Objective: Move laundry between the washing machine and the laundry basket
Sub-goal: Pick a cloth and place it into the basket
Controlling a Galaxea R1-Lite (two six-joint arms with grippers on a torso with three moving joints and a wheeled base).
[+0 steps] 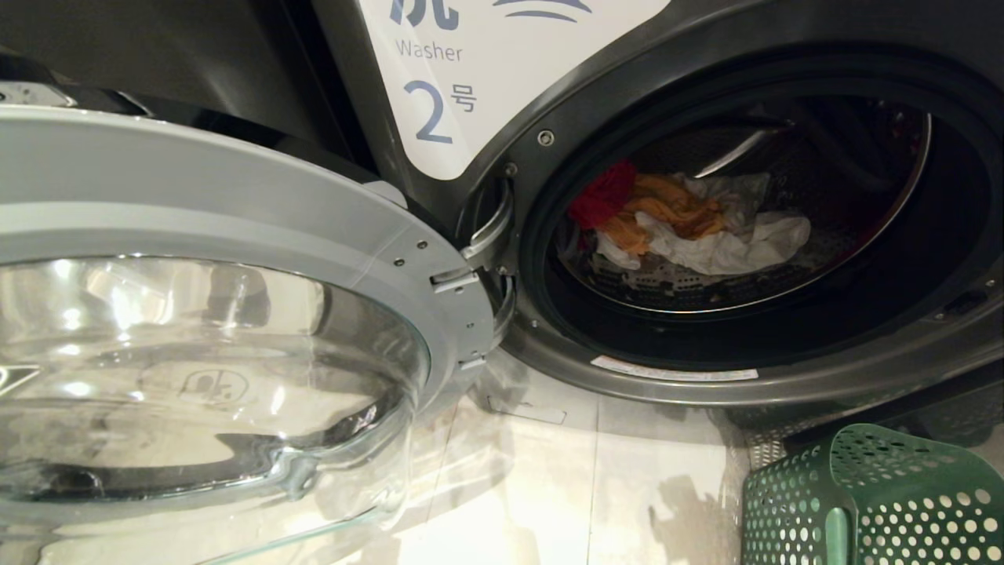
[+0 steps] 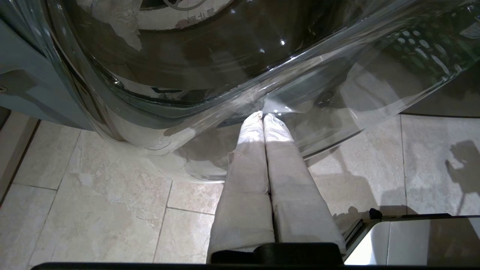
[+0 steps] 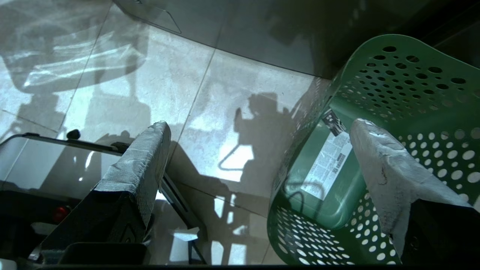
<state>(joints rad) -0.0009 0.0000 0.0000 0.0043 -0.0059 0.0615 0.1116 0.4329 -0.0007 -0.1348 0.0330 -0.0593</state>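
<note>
With washer (image 1: 784,377) door (image 1: 235,227) swung open, laundry (image 1: 682,224) lies in the drum.
My right gripper (image 3: 258,131) hangs spread wide above the basket (image 3: 408,86); my left gripper (image 2: 262,116) rests pressed together near the door glass.

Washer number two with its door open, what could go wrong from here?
1. The clothes lie deep in the drum, behind the dark rubber rim; an arm reaching in could scrape that rim.
2. The red, orange and white pieces are bunched together, so one grab may drag several out and drop some on the floor.
3. The open glass door juts out right by the shut left claw; moving that arm could knock it.
</note>
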